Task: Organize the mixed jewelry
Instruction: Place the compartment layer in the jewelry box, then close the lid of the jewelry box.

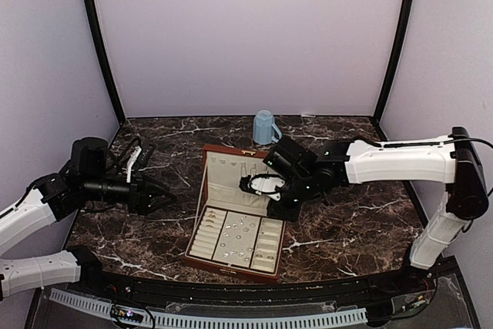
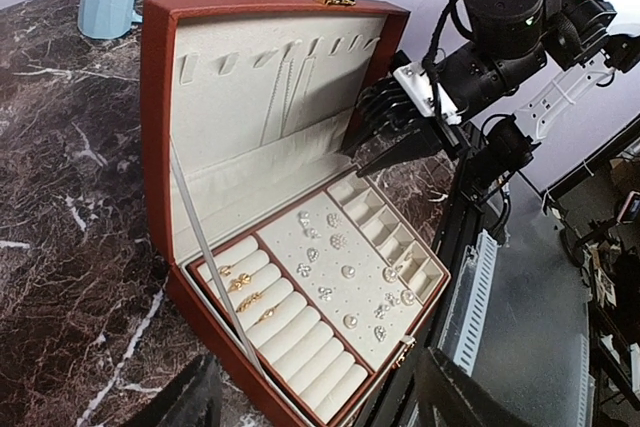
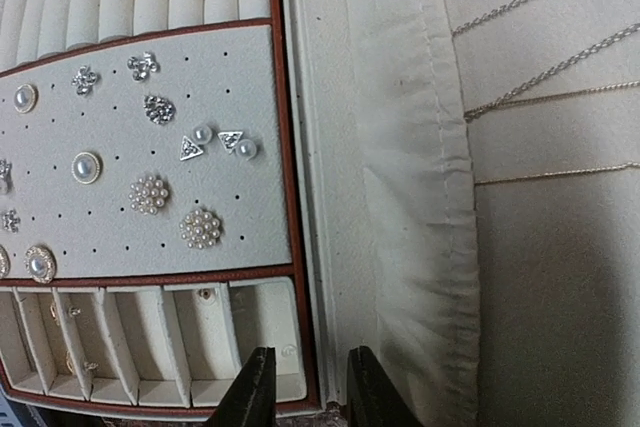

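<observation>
Right wrist, pearly studs (image 3: 150, 193) on perforated felt (image 3: 240, 237), right pincer (image 3: 310, 367) parted, left pincer (image 1: 163, 197) spread.

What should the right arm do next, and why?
Probably lift the right gripper straight up, clear of the box. Its jaws stand apart with nothing between them, over the box's edge by the small compartments and the lid. It seems to carry nothing, and the earrings sit close by.
</observation>
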Robot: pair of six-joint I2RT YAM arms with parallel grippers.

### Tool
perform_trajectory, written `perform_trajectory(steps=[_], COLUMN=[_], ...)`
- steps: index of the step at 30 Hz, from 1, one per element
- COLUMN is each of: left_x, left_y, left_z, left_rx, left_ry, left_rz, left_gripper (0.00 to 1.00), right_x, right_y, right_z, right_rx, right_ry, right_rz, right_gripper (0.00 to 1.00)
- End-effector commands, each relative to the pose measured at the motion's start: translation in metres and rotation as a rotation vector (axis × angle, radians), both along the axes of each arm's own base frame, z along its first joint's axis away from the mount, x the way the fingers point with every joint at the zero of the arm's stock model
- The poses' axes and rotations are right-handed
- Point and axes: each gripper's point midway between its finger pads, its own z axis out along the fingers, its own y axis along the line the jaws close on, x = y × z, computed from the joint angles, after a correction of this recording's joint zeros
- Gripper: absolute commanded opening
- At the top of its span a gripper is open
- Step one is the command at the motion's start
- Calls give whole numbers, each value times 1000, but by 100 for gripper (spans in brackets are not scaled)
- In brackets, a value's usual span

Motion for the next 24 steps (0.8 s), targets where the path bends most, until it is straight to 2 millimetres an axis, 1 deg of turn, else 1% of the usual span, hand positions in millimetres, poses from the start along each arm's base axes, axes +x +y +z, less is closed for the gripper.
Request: perform_trajectory(steps=[1,3,4,6,8,9,10,11,12,13,14,15,16,17,18,19,20,21,22,23,24], left_x=[5,11,16,27,38,43,48,53,61,63,72,76,86,89,100,103,112,114,122,122,128], left_y=[6,10,12,14,13,11,7,3,-3,-8,-14,-19,-25,-30,-38,-44,-51,-57,-63,-68,-72], left_z=[4,7,7,13,23,28,42,43,53,58,68,73,80,86,93,95,99,99,98,97,94], left_rx=[6,9,12,7,-11,-23,-56,-67,-87,-104,-123,-137,-148,-167,-182,-194,-203,-207,-204,-203,-198], left_ry=[-50,-63,-59,-58,-54,-42,-68,-50,-62,-58,-74,-74,-81,-84,-92,-82,-82,-71,-59,-53,-45], left_rz=[42,84,119,176,220,231,230,226,221,209,202,193,187,175,167,147,139,119,111,95,89], left_gripper=[69,70,70,72,73,74,80,85,87,90,90,90,91,91,91,91,91,90,90,90,90], right_x=[1,-3,-4,-13,-17,-18,-20,-21,-21,-21,-20,-14,-6,3,13,22,31,36,43,48,53], right_y=[11,11,9,9,7,7,6,6,6,7,7,5,1,-3,-8,-13,-17,-20,-23,-25,-27], right_z=[45,59,69,83,98,107,115,125,135,148,161,172,183,192,200,206,211,215,216,215,210], right_rx=[139,197,230,295,358,396,435,485,536,598,656,705,747,779,809,833,854,883,892,892,882], right_ry=[-26,-15,-19,8,17,18,17,22,29,41,52,47,41,40,37,38,47,72,84,92,99], right_rz=[-54,-71,-83,-87,-102,-110,-117,-133,-145,-149,-158,-184,-213,-238,-271,-304,-328,-340,-356,-366,-377], right_gripper=[30,35,40,49,53,55,57,60,65,72,76,81,84,86,88,90,91,93,94,95,95])
